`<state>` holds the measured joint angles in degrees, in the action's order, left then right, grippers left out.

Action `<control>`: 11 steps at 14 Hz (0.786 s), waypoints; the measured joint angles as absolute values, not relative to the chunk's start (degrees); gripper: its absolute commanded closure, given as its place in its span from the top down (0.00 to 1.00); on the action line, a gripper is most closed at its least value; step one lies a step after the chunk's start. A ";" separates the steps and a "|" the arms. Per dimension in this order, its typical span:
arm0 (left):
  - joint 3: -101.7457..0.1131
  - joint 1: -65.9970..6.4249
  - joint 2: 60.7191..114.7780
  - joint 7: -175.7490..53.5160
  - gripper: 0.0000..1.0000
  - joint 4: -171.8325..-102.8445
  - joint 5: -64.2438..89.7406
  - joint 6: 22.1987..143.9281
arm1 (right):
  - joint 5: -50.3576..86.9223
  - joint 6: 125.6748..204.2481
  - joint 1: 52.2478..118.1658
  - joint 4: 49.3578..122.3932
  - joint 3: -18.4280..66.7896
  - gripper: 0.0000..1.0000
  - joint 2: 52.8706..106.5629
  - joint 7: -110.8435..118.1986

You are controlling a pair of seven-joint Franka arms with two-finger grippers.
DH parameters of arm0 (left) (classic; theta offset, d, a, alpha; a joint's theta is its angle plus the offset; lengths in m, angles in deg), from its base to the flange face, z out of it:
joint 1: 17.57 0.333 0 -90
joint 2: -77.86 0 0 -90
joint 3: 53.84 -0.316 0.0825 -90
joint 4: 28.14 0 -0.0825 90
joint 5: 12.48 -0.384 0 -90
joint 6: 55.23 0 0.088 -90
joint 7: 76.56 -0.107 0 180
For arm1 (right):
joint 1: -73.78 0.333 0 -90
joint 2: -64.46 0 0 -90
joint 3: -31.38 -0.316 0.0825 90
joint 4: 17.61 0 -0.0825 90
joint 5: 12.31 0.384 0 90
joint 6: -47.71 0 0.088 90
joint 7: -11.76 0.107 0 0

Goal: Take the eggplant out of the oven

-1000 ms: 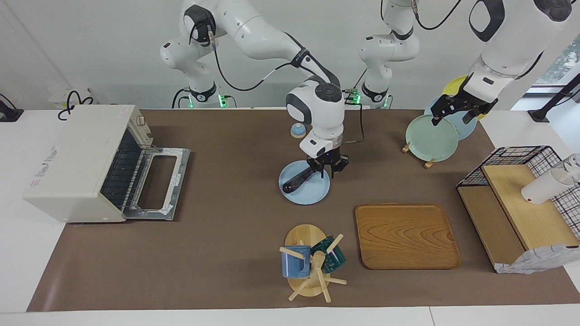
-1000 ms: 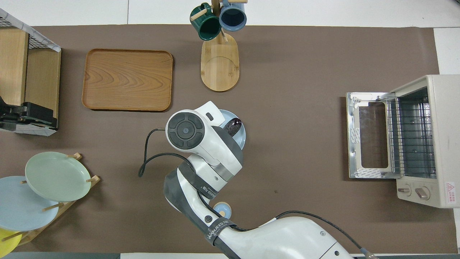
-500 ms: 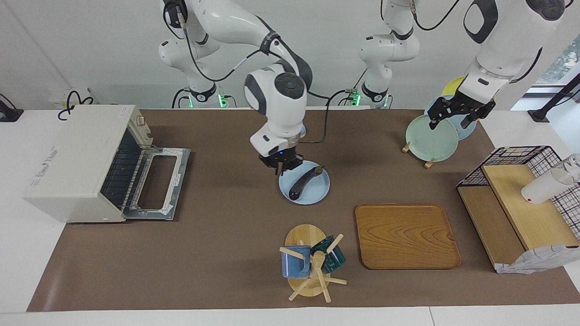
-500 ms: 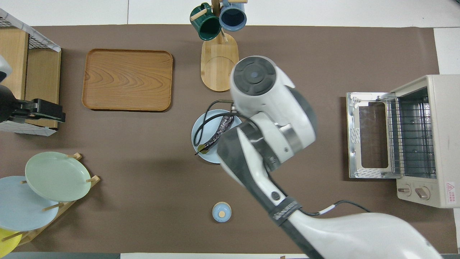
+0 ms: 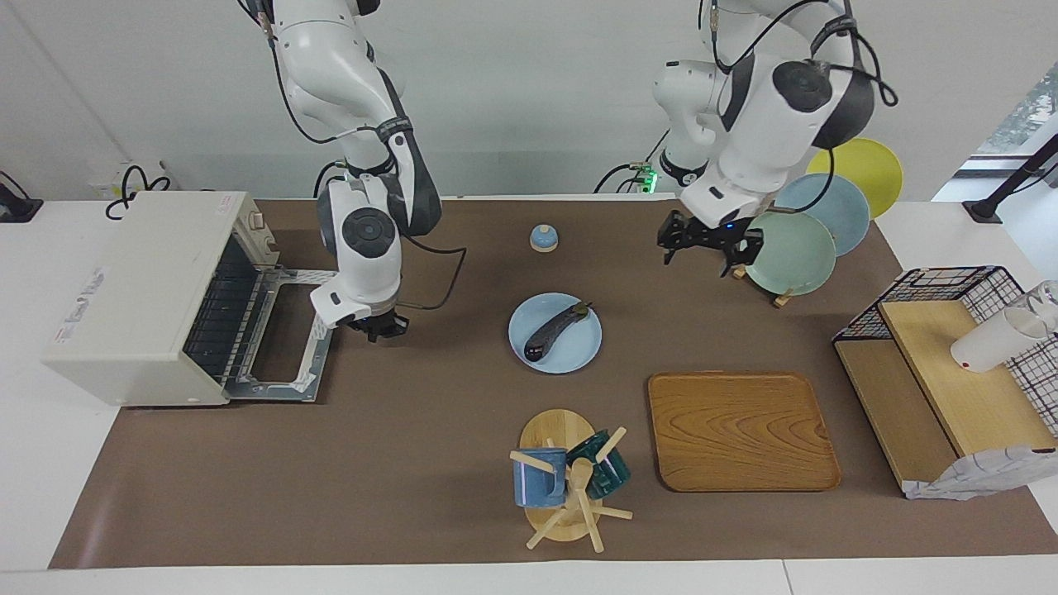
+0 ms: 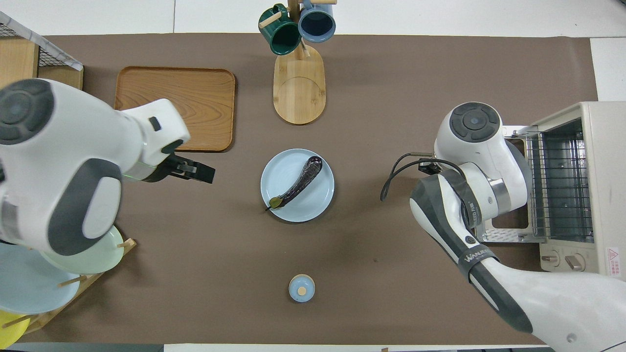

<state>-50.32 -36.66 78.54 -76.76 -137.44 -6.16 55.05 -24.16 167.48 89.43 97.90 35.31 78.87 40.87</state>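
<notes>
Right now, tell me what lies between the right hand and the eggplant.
Nothing: bare brown mat, as the facing view shows, separates the shut right hand, beside the oven door, from the eggplant on its blue plate.

Bare brown surface (image 5: 430, 430) all round your round light-blue plate (image 5: 570, 351). The boxy cream-white oven's (image 5: 140, 289) dropped glass door (image 5: 289, 335) blocks its front, with your right gripper (image 5: 378, 327) hanging at the door's edge.

1. A robotics lab, staged as a kitchen: two white robot arms (image 5: 364, 190) bolted at one end of a table (image 5: 430, 430) under a brown mat.
2. Kitchen props: a toaster oven (image 5: 140, 297), a plate rack (image 5: 793, 248), a mug tree (image 5: 566, 487).
3. Bare white walls and trailing cables.
</notes>
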 measured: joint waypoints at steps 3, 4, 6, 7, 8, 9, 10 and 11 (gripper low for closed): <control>-50.26 -43.61 84.82 -76.36 1.00 -139.03 -2.56 62.82 | -24.94 168.11 87.92 100.38 35.27 0.00 77.50 38.81; -50.24 -45.09 86.31 -76.38 1.00 -139.58 -2.08 65.22 | -25.47 168.45 87.75 101.13 35.24 0.00 77.31 38.80; -50.27 -48.46 88.85 -76.45 1.00 -140.50 -1.99 70.28 | -26.09 170.16 87.36 102.96 35.22 0.00 77.12 38.80; -50.29 -50.06 90.42 -76.45 1.00 -140.74 -1.99 73.11 | -26.15 171.32 86.85 104.04 35.20 0.00 77.00 38.80; -50.31 -51.25 91.95 -76.45 1.00 -140.80 -1.99 75.08 | -26.22 172.26 86.27 104.91 35.19 0.00 76.92 38.53; -50.34 -52.16 93.46 -76.45 1.00 -140.81 -1.99 76.85 | -26.49 172.67 85.84 105.42 35.19 0.00 76.86 37.85; -50.36 -52.71 94.84 -76.50 1.00 -140.80 -1.99 78.36 | -27.39 172.68 85.53 105.62 35.18 0.00 76.81 37.25; -50.40 -52.95 96.00 -76.68 1.00 -140.78 -2.00 79.44 | -28.64 172.67 85.25 105.69 35.18 0.00 76.75 36.97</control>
<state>-50.40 -52.95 96.00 -76.68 -140.78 -2.00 79.44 -28.64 172.67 85.25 105.69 35.18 76.75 36.97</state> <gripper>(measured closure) 0.000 0.991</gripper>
